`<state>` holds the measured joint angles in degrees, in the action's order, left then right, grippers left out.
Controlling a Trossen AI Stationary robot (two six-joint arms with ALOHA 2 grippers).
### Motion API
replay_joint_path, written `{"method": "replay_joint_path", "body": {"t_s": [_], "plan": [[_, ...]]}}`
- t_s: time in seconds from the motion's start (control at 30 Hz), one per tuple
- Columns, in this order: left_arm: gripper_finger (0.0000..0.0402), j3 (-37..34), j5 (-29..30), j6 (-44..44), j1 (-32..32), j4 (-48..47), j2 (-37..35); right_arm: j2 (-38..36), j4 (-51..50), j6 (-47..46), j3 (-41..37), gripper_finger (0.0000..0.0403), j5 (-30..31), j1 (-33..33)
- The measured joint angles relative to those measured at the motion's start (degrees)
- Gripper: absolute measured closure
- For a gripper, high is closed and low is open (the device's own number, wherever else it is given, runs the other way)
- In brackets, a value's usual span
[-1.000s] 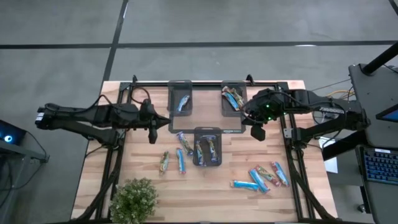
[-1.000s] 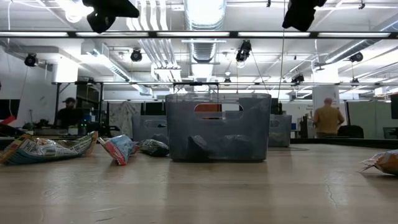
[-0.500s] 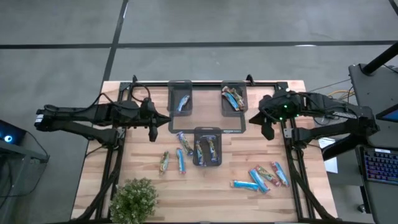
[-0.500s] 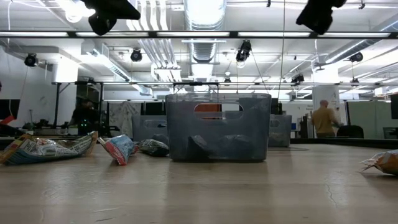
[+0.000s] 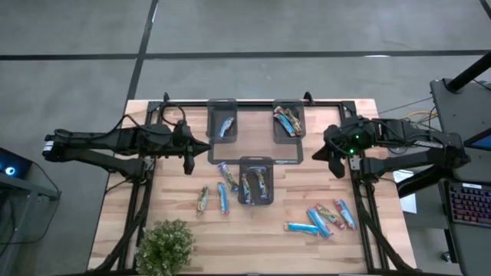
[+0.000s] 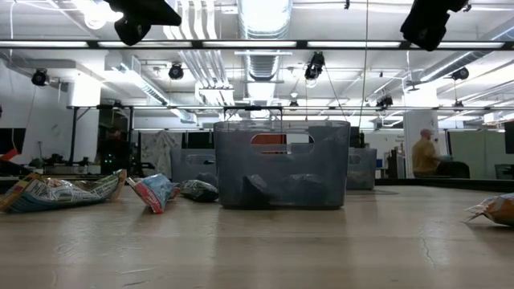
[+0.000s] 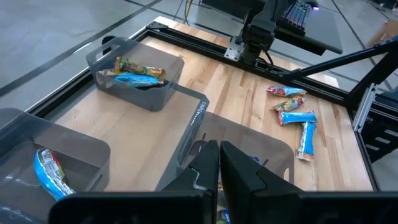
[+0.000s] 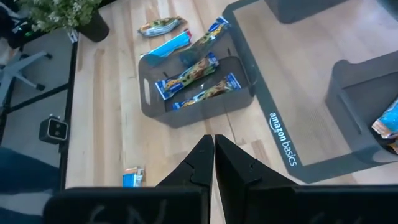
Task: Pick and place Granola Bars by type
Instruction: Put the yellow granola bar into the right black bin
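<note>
Both claws, left gripper and right gripper, hang clenched and empty above table, where loose Granola Bars, seemingly light, crinkly and slippery, suit a mid-length pinch.

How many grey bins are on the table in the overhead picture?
3: the back-left bin, the back-right bin, and the front middle bin nearer the plant. Each holds bars; none looks hidden.

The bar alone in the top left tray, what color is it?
Light blue bar, clearest in the high view.
</note>
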<state>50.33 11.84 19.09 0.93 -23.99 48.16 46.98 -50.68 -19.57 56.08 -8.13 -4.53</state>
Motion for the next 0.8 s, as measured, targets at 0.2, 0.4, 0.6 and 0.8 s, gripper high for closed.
{"method": "replay_joint_path", "body": {"t_s": [0.2, 0.4, 0.6, 0.8], "plan": [[0.0402, 0.0, 0.0, 0.0, 0.0, 0.0, 0.0, 0.2, -0.1, -3.4, 0.6, 0.0394, -1.0, 2.3], [0.0402, 0.0, 0.0, 0.0, 0.0, 0.0, 0.0, 2.2, -0.1, -10.6, 0.6, 0.0394, -3.1, 10.5], [0.0402, 0.0, 0.0, -0.1, -0.1, 0.0, 0.0, 5.9, 0.1, -18.1, 0.8, 0.0394, -3.0, 21.1], [0.0402, 0.0, 0.2, -1.1, -0.1, -0.1, 0.0, 12.5, 0.2, -22.0, 2.7, 0.0394, -2.2, 29.9]]}}
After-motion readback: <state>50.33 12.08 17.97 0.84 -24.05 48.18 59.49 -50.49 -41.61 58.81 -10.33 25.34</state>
